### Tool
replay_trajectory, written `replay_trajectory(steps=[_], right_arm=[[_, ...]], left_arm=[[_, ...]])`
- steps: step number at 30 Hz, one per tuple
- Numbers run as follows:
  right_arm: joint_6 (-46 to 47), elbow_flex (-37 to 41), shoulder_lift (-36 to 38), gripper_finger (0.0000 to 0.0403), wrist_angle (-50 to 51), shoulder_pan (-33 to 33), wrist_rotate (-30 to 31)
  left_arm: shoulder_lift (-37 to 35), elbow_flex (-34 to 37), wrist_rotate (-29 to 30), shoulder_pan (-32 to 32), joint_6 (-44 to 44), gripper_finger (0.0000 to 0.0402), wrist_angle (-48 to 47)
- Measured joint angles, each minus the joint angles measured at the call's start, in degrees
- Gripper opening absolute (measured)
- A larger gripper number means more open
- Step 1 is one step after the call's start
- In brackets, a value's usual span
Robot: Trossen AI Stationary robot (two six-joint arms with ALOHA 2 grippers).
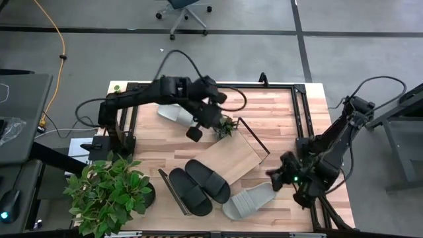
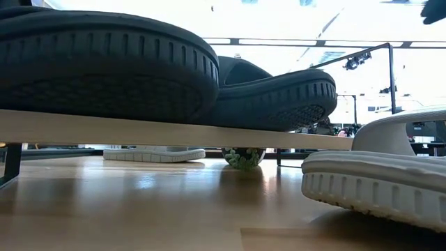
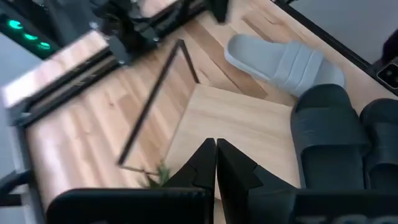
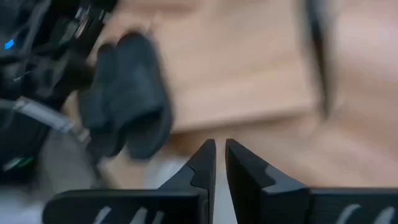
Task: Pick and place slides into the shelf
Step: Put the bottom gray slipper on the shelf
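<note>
The shelf's light-wood plank sits slantwise just above the table between thin black end frames. Two black slides rest soles down on its near-left end, side by side. One grey slide lies on the table just near of the plank, and the other grey slide lies on the table under my left arm. My left gripper hangs shut above the table beside the far grey slide. My right gripper is shut, just right of the near grey slide, and holds nothing.
A small green plant stands at the plank's far corner, close to my left gripper. A large potted plant fills the table's near-left corner. Black rails run along the table's right side. Bare wood shows right of the plank.
</note>
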State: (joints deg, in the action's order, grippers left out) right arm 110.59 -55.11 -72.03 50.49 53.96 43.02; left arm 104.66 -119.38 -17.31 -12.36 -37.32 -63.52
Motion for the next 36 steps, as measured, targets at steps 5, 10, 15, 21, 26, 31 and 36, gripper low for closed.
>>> replay_trajectory(steps=[5,10,15,21,26,31,36], right_arm=[[-2.4,5.7,0.0,0.0028,-19.5,0.4,-6.2],[-4.0,10.6,0.0,0.0042,-32.4,0.1,-9.4],[-2.0,15.2,0.0,0.0076,-40.4,0.0,-12.8],[1.3,17.8,0.0,0.012,-43.4,-0.2,-15.6],[0.0,18.6,-0.5,0.0145,-45.5,-2.2,-17.6],[-4.3,18.6,-4.2,0.0157,-49.8,-5.6,-22.9],[-6.2,18.6,-9.3,0.0164,-55.6,-7.3,-24.1]], left_arm=[[0.0,-11.1,4.7,0.0,-0.2,0.0004,-11.5],[-2.6,-14.0,6.6,0.3,0.1,0.0004,-18.0],[-7.4,-12.9,10.9,1.0,2.5,0.0001,-24.2],[-13.4,-12.9,15.9,3.1,7.4,0.0001,-25.4],[-18.1,-12.7,22.9,6.3,12.5,0.0001,-26.4],[-23.6,-10.6,27.0,9.9,17.5,0.0,-26.5],[-28.3,-5.1,31.9,13.8,23.3,0.0,-26.5]])
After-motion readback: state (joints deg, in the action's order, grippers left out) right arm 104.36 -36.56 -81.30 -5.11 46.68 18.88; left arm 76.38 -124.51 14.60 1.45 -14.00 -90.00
